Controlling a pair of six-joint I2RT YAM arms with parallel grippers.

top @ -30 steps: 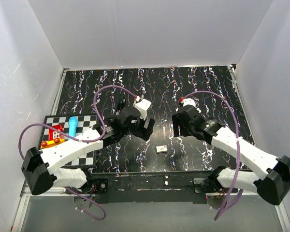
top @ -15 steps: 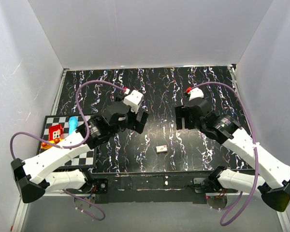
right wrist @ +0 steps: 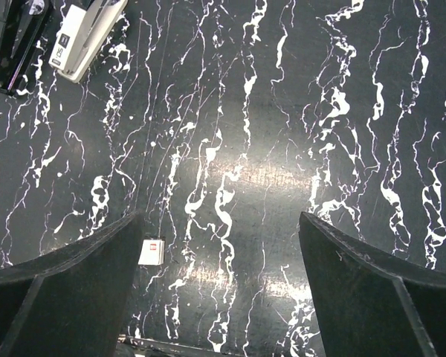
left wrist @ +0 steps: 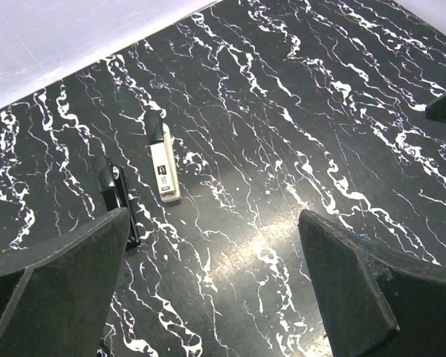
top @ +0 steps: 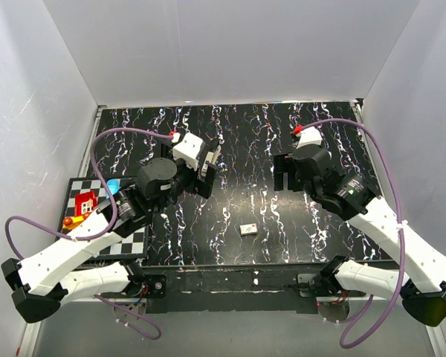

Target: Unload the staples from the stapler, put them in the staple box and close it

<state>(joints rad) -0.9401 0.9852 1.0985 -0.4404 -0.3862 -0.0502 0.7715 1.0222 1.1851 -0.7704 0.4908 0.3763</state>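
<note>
The stapler (left wrist: 119,196) is a slim black bar with a shiny spot, lying flat on the black marbled table. It lies just ahead of my left gripper's left finger (left wrist: 59,282). A long pale block (left wrist: 164,165) with a dark tip lies beside it. Both show again at the top left of the right wrist view, the stapler (right wrist: 15,36) and the pale block (right wrist: 83,36). My left gripper (left wrist: 214,223) hangs open above bare table, holding nothing. My right gripper (right wrist: 221,219) is also open and empty. From above, the left gripper (top: 206,178) hides the stapler, and the right gripper (top: 285,177) faces it.
A small pale block (top: 247,229) lies near the table's front middle, and it shows by the right gripper's left finger (right wrist: 152,251). A checkered board (top: 130,242) at the left carries a red toy house (top: 83,201) and a blue cylinder (top: 113,184). White walls enclose the table.
Both arms have risen and drawn back toward the far side of the table. Both grippers stand wider open than a second ago.
</note>
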